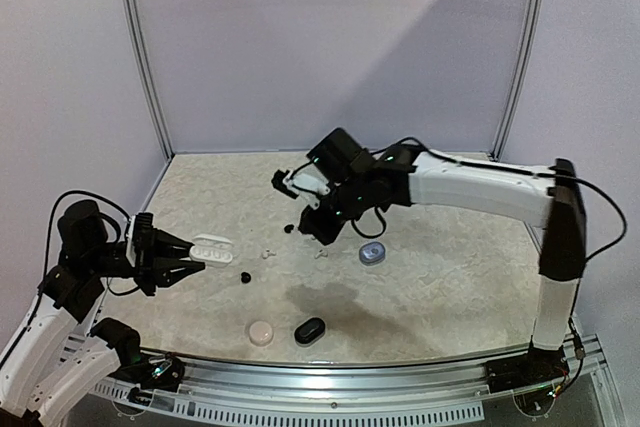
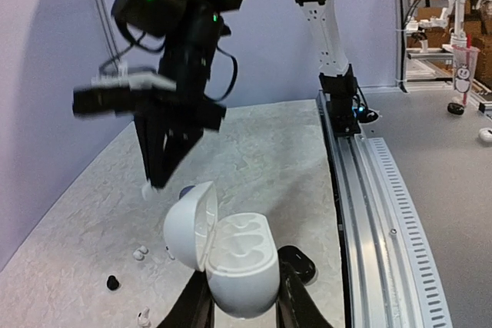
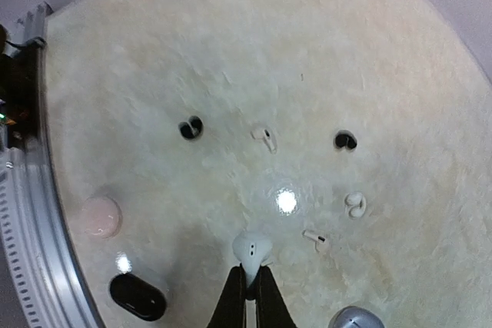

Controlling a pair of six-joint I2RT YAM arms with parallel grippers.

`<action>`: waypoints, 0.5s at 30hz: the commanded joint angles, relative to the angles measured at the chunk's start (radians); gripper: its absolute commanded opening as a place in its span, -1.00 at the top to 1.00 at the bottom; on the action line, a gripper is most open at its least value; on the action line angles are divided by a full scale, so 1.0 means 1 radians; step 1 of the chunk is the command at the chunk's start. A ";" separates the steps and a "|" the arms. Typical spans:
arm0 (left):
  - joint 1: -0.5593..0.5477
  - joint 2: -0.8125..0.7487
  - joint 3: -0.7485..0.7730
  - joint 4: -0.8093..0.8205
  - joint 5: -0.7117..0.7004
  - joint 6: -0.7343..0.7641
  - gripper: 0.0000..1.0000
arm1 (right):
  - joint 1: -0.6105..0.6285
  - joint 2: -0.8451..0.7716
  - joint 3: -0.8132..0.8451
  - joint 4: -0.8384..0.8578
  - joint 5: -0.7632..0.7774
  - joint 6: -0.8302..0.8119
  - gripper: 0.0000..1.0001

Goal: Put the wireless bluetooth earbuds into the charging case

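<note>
My left gripper (image 1: 190,265) (image 2: 240,301) is shut on an open white charging case (image 1: 212,247) (image 2: 234,263), lid up and both wells empty. My right gripper (image 1: 322,229) (image 3: 251,276) is shut on the stem of a white earbud (image 3: 251,250) and holds it above the table, right of the case; this earbud also shows in the left wrist view (image 2: 148,190). On the table lie black earbuds (image 3: 190,127) (image 3: 345,140) and white earbuds (image 3: 264,138) (image 3: 354,204) (image 3: 315,240).
A pink round case (image 1: 261,332) (image 3: 101,216) and a black case (image 1: 310,330) (image 3: 137,296) lie near the front edge. A blue-grey case (image 1: 372,253) (image 3: 355,319) lies right of centre. The metal rail (image 2: 369,190) runs along the near edge.
</note>
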 commanded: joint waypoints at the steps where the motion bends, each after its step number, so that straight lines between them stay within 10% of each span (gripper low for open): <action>1: -0.029 0.031 0.037 0.044 0.070 0.097 1.00 | -0.007 -0.244 -0.111 0.147 -0.170 -0.174 1.00; 15: -0.177 0.078 0.088 0.026 -0.029 0.200 1.00 | 0.158 -0.361 -0.061 0.222 -0.316 -0.355 1.00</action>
